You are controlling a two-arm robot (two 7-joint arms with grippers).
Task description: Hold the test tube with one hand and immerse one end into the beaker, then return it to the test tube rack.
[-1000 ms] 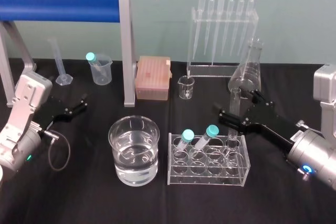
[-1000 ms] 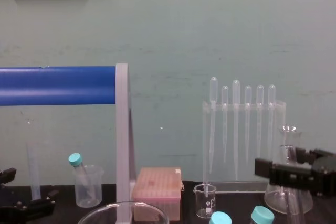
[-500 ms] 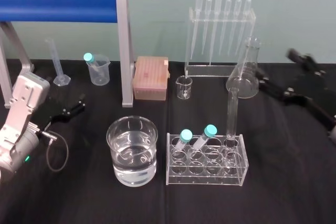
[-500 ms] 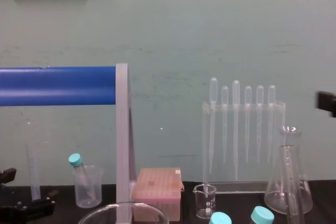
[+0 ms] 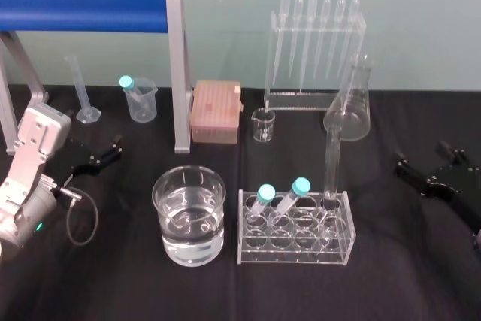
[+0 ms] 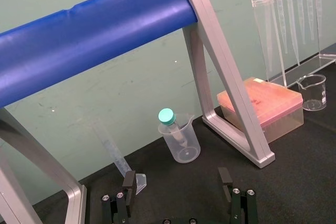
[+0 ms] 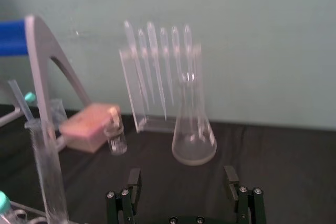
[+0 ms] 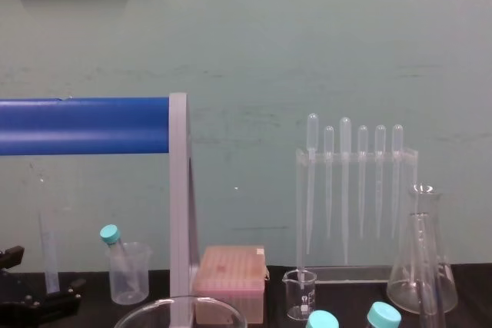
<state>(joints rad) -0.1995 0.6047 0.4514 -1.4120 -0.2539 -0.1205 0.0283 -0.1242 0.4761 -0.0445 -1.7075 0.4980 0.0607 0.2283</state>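
Observation:
The test tube (image 5: 331,163) stands upright in the back right hole of the clear test tube rack (image 5: 294,255), with nothing holding it. The wide beaker (image 5: 162,216), about half full of clear liquid, sits just left of the rack. My right gripper (image 5: 419,152) is open and empty, low over the table well to the right of the rack. In the right wrist view its fingers (image 7: 182,177) stand apart, with the test tube (image 7: 50,177) off to one side. My left gripper (image 5: 115,146) rests open at the far left, empty (image 6: 177,179).
Two teal-capped tubes (image 5: 279,197) lean in the rack. A conical flask (image 5: 349,107), a tiny beaker (image 5: 264,124), a pipette stand (image 5: 316,43) and a pink tip box (image 5: 216,113) line the back. A blue-barred grey frame (image 5: 176,65) stands left of centre.
My open right gripper has drawn away from the test tube, swung right and come down low over the table. The tube stays in the rack. The left arm is still.

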